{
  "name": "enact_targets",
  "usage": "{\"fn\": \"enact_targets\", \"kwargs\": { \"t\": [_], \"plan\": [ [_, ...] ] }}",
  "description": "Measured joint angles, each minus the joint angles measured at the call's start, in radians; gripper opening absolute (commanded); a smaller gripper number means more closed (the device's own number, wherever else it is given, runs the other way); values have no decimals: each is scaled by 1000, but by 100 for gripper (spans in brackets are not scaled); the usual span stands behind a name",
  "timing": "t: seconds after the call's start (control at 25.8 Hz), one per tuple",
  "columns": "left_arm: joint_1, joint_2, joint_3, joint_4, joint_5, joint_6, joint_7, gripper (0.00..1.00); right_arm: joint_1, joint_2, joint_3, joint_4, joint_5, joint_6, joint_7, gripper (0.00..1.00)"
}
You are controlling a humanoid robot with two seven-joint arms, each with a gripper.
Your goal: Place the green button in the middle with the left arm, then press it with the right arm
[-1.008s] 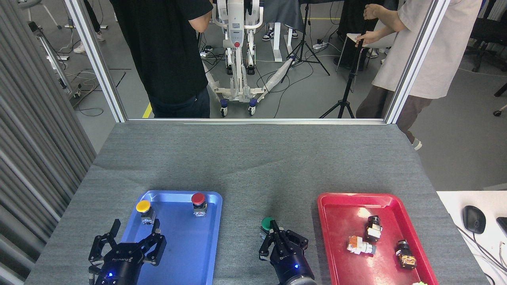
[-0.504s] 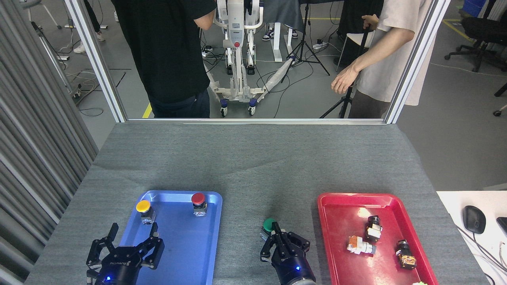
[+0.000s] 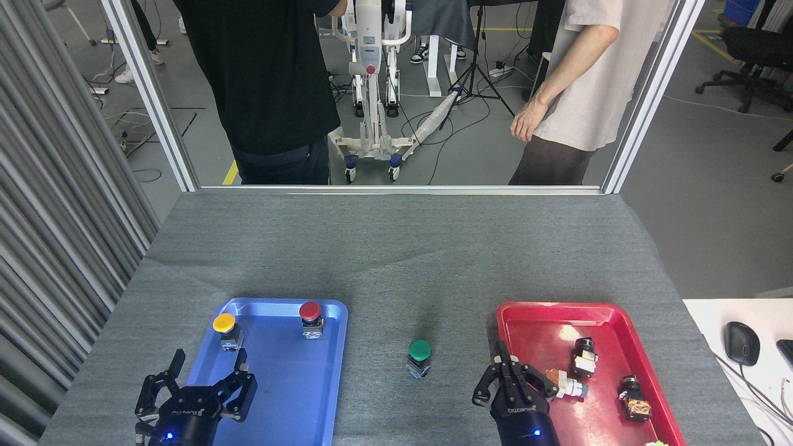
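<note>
A: Start at the left. What was the left gripper [image 3: 204, 371] doing?

B: It sat over the near-left corner of the blue tray [image 3: 282, 396], fingers spread, holding nothing. It had barely shifted in the last second. The yellow button [image 3: 224, 323] and red button [image 3: 310, 311] stood upright at the tray's far end, as before.

A: And the middle?

B: That was where the change was. A second earlier the right gripper [image 3: 505, 365] was right against the green button [image 3: 419, 351], its tips at the cap. By this moment it had swung off to the right, and the button stood alone on the grey cloth [image 3: 396, 260] between the two trays.

A: Meaning?

B: I judged that the press had likely been made and the arm was retreating, so the task looked close to finished, though nothing here proved the cap had gone down.

A: How did the button look?

B: Upright, with a round green domed cap on a small silver-black base, touching neither tray.

A: And the right gripper?

B: Over the near-left edge of the red tray [image 3: 545, 310], its thin fingers drawn together to a point, gripping nothing. Small parts [image 3: 567, 384] lay in the tray just beside it.
</note>
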Motion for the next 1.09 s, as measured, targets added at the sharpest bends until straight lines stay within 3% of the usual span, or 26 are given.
{"fn": "enact_targets", "kwargs": {
  "t": [0.16, 0.43, 1.09],
  "plan": [
    [0, 0, 0, 0, 0, 0, 0, 100, 78, -23, -96, -59, 0, -36, -71, 100],
    [0, 0, 0, 0, 0, 1, 0, 100, 140, -54, -186, -95, -1, -48, -92, 100],
    [4, 0, 0, 0, 0, 1, 1, 100, 155, -47, -219, -111, -2, -47, -90, 100]
  ]
}}
